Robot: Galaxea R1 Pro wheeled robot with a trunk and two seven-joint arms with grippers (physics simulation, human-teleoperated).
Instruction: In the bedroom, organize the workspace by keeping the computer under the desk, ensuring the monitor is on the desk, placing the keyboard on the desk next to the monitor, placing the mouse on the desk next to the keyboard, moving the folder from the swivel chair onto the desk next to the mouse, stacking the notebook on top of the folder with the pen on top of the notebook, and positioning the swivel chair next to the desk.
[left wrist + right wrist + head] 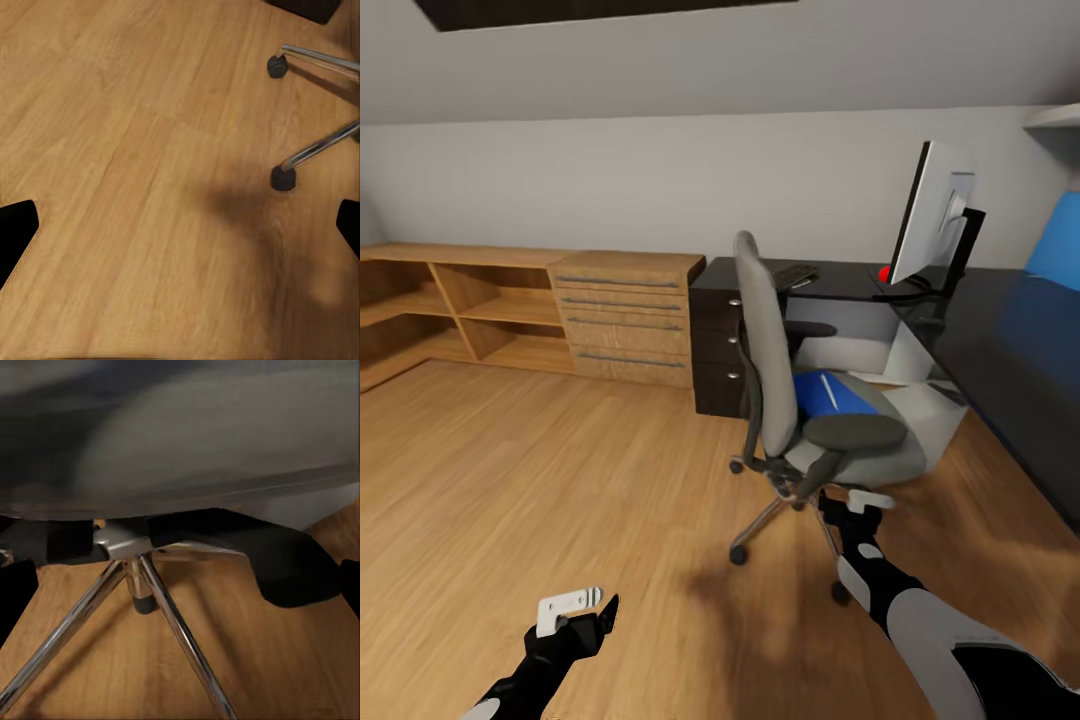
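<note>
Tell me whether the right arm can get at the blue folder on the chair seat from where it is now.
Probably not directly: the right gripper sits low beside the swivel chair, under its near armrest, which stands between it and the folder. It would need to rise over that first.

A: Head view looks forward and down from high up, across the wood floor [510, 470] to the swivel chair [765, 340] and desk [1000, 340].

B: Left wrist view faces straight down at the floor; right wrist view sits low, close under the seat. All three share the chair's chrome base [142, 585].
</note>
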